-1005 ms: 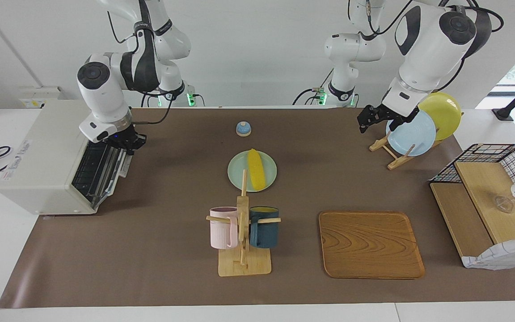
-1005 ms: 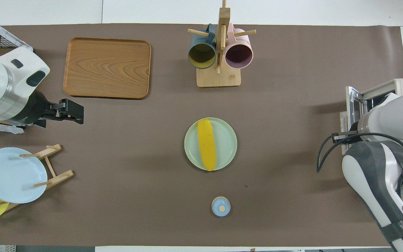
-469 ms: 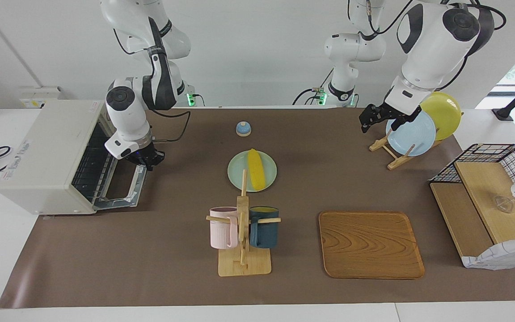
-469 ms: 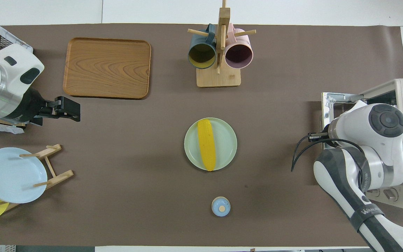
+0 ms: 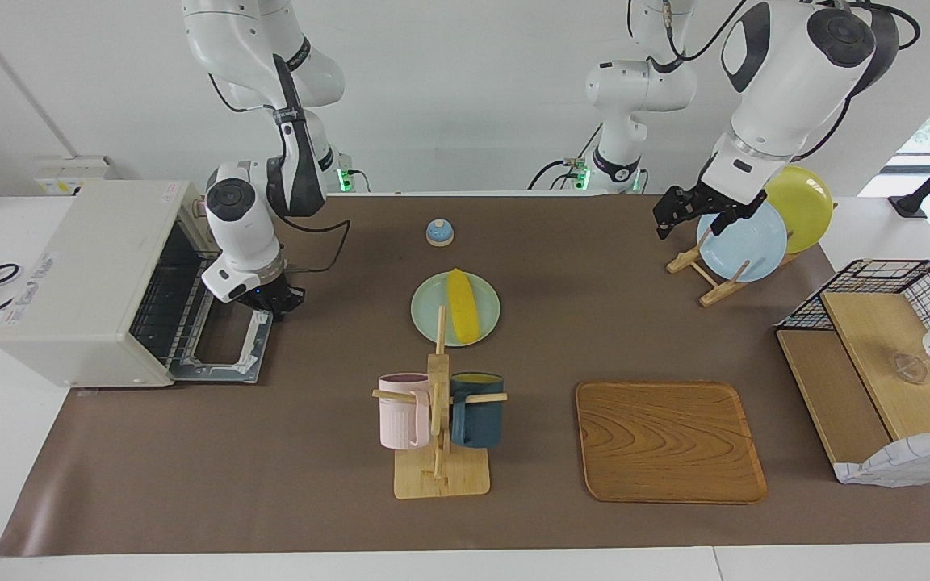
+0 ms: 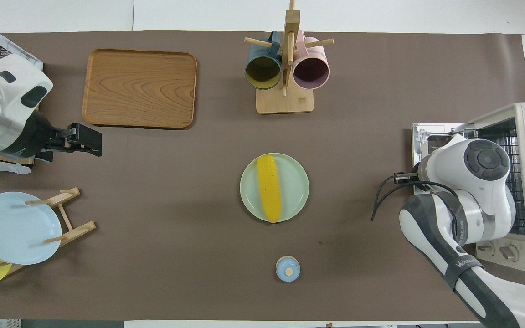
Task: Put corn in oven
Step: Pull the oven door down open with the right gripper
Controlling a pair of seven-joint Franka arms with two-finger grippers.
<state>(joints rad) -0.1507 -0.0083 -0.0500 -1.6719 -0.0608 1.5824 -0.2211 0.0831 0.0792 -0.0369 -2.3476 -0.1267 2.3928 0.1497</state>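
At the right fingers: pressed together, right gripper (image 5: 278, 303) low at the outer edge of the dropped oven door (image 5: 227, 345), at its handle; contact not clear enough to call.
Under and beside the right fingers: oven (image 5: 94, 282) at the right arm's end of the table, door lying flat and open, wire rack (image 5: 162, 305) showing inside.
Out from the right fingers, toward the table's middle: corn (image 5: 462, 305) lying lengthwise on a pale green plate (image 5: 429, 307), well apart from both grippers.
Nearer the robots than the corn: small blue bell (image 5: 439, 231).
Farther from the robots than the corn: wooden mug stand (image 5: 439, 452) with a pink mug (image 5: 402, 409) and a dark blue mug (image 5: 477, 408).
At the left fingers: spread wide, holding nothing, left gripper (image 5: 669, 213) up in the air over the brown mat (image 5: 271, 468), just beside the plate rack (image 5: 707, 278).
On the rack by the left fingers: light blue plate (image 5: 743, 240) and yellow plate (image 5: 800, 203), both upright.
Farther out from the left fingers: wooden tray (image 5: 667, 440) flat on the mat, wire basket (image 5: 893, 278) at the table's edge.
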